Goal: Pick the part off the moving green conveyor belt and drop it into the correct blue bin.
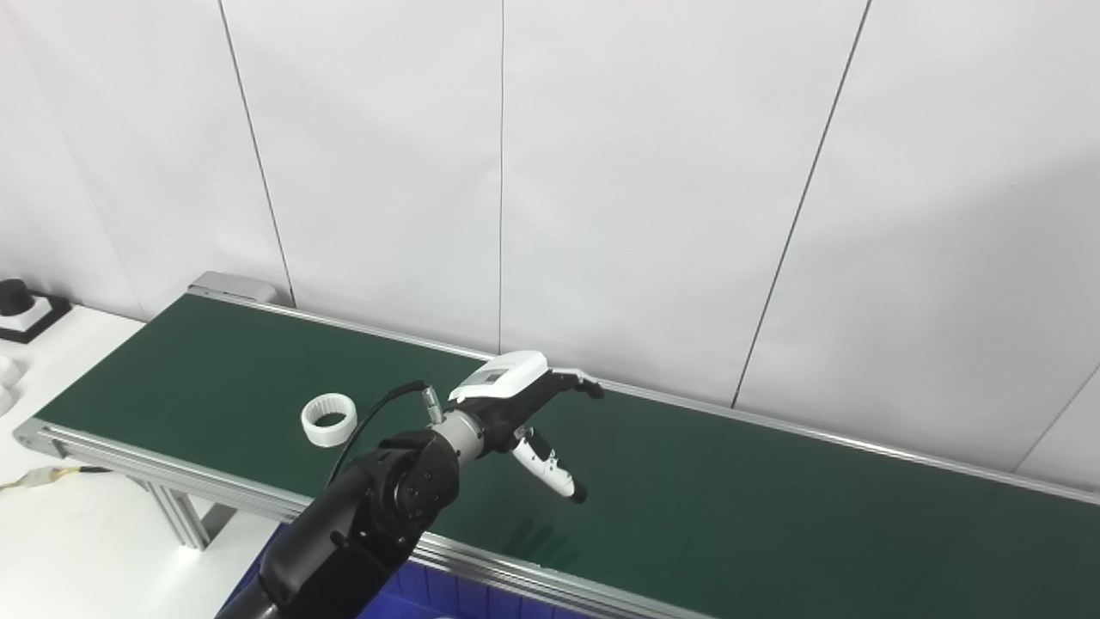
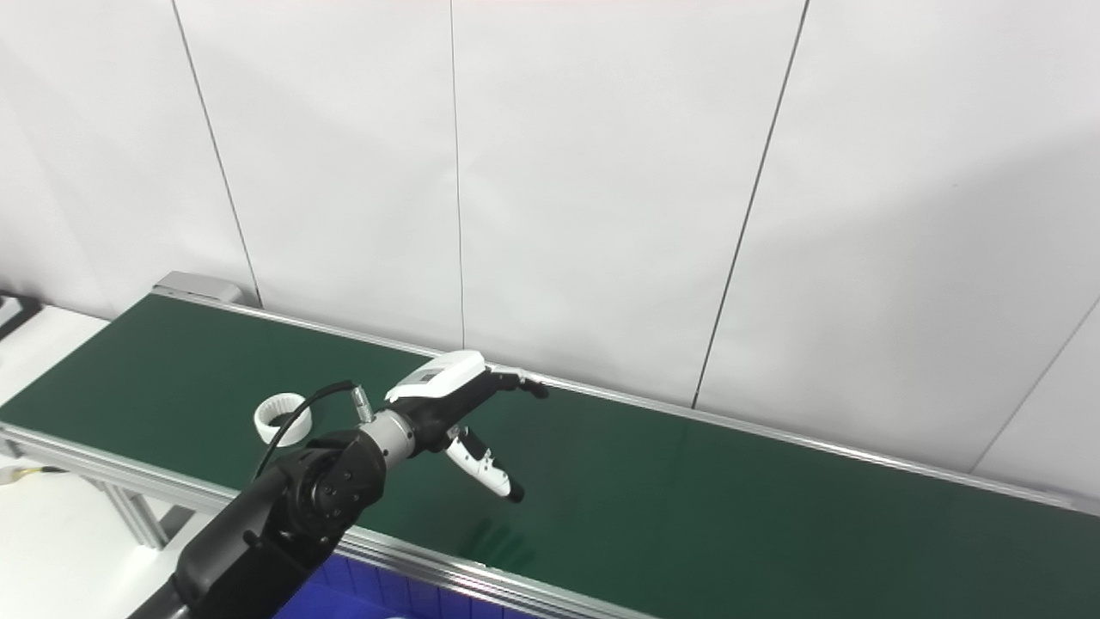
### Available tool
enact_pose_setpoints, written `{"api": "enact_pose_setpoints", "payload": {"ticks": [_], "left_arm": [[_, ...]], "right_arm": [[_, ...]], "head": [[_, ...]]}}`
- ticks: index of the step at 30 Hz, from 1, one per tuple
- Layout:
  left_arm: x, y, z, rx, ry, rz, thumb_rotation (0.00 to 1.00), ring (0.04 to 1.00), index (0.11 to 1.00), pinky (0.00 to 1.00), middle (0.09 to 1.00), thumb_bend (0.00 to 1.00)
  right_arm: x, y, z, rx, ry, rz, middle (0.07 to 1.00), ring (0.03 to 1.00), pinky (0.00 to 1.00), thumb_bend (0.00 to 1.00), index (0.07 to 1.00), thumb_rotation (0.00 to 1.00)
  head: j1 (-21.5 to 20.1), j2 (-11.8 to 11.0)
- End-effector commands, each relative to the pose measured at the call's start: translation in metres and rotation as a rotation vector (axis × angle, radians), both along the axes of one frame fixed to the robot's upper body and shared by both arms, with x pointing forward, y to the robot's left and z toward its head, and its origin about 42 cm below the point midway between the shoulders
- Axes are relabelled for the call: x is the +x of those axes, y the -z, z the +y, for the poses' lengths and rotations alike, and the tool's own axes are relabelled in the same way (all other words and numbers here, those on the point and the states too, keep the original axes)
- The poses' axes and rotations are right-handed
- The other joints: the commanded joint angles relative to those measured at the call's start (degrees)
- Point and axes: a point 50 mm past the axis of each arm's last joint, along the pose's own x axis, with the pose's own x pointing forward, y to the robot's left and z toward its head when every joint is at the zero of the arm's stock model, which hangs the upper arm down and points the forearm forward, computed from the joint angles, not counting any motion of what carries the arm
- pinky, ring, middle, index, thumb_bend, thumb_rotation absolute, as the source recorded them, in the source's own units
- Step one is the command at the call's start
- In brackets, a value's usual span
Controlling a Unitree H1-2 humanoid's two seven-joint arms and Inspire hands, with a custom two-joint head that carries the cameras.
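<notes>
Left eye view and right eye view show one scene from slightly different places. Nearest, at the bottom edge, a strip of a blue bin (image 1: 447,597) is seen below the belt's near aluminium rail (image 1: 516,563). The black left arm (image 1: 361,524) rises from the bottom left, and a black cable (image 1: 369,421) loops at its wrist. The left hand (image 1: 524,404) is held over the green conveyor belt (image 1: 773,507) with fingers spread apart and nothing held; the thumb (image 1: 550,468) points down toward the belt and the fingers reach toward the far rail. A small grey label is seen on the white back of the hand, but its writing cannot be read. The right hand is not shown in either view.

The part, a white ring (image 1: 328,419) with a ribbed inner wall, lies flat on the belt to the left of the hand, near it but apart.

The belt is matte dark green, framed in silver rails and carried on aluminium legs (image 1: 176,511) over a white table (image 1: 77,542). At the far left a black knob on a black-and-white base (image 1: 21,307) is seen. Behind, a wall of white panels (image 1: 653,172) with thin dark seams closes the room.
</notes>
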Motion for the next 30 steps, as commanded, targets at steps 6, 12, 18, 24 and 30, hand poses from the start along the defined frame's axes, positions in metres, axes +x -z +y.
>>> {"api": "enact_pose_setpoints", "payload": {"ticks": [6,12,18,24,30], "left_arm": [[0.008,-0.011,0.022,0.139,-0.039,-0.026,0.1,0.925,0.834,1.0,0.903,0.94],[0.01,-0.004,0.028,0.2,-0.049,-0.002,0.06,0.939,0.846,1.0,0.914,0.93],[0.017,0.006,0.037,0.236,-0.058,0.029,0.03,0.926,0.842,1.0,0.905,0.92],[0.025,0.013,0.047,0.265,-0.065,0.047,0.01,0.903,0.82,1.0,0.891,0.92],[0.029,0.02,0.053,0.284,-0.074,0.075,0.01,0.888,0.82,1.0,0.884,0.91]], "right_arm": [[0.004,-0.013,-0.001,0.021,-0.002,-0.077,0.837,0.803,0.72,0.29,0.914,0.82],[0.004,-0.013,-0.002,0.026,0.0,-0.073,0.842,0.808,0.73,0.28,0.918,0.8],[0.004,-0.013,-0.003,0.025,-0.004,-0.074,0.842,0.806,0.72,0.29,0.915,0.81],[0.004,-0.013,-0.003,0.026,-0.001,-0.068,0.838,0.801,0.72,0.31,0.91,0.8],[0.003,-0.013,-0.004,0.026,-0.004,-0.07,0.835,0.799,0.72,0.33,0.908,0.81]], "head": [[0.37,0.45],[0.34,0.7],[0.27,0.78],[0.17,0.85],[0.12,0.92]]}}
